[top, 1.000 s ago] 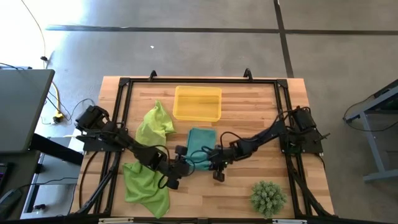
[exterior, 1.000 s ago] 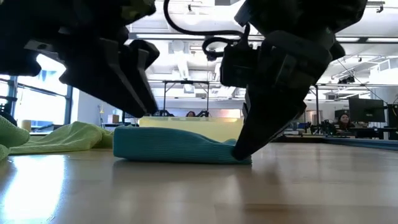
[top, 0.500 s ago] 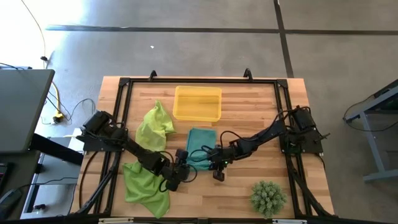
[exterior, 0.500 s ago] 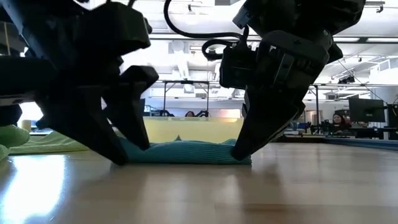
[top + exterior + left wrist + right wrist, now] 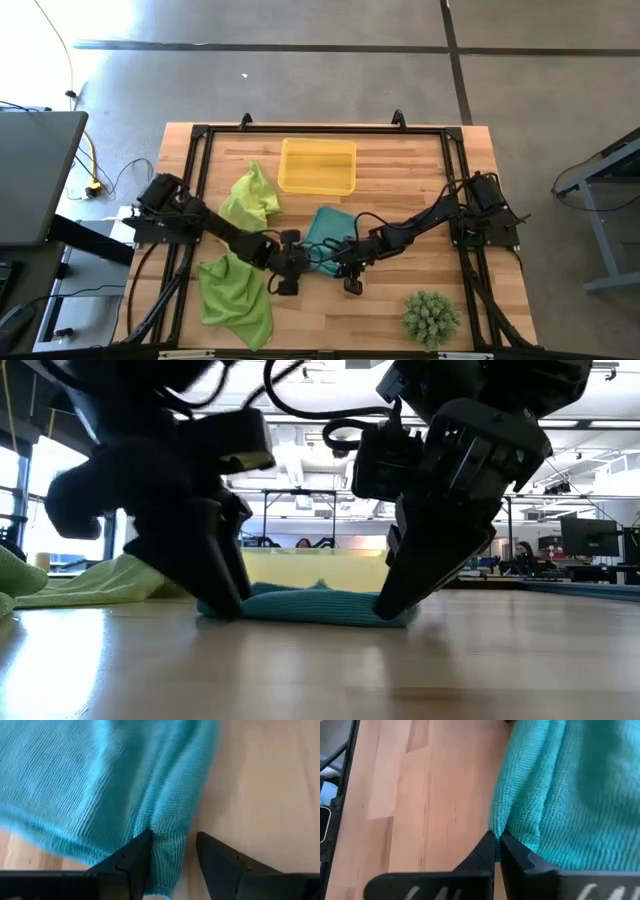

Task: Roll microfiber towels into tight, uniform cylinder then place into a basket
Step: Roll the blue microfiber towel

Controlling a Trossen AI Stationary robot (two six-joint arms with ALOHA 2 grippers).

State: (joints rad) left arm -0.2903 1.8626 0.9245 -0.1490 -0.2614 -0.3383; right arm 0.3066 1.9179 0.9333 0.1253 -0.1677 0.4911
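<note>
My left gripper [image 5: 170, 851] straddles the teal towel [image 5: 325, 232], jaws spread around its near-left corner. My right gripper [image 5: 497, 845] pinches the near-right corner, jaws pressed together.

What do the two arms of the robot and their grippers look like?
Both arms are black and built of jointed segments, with black cables looping beside them. The left gripper and the right gripper each have two dark, matte, wedge-shaped fingers tapering to narrow tips. Light markings are visible on the right gripper.
</note>
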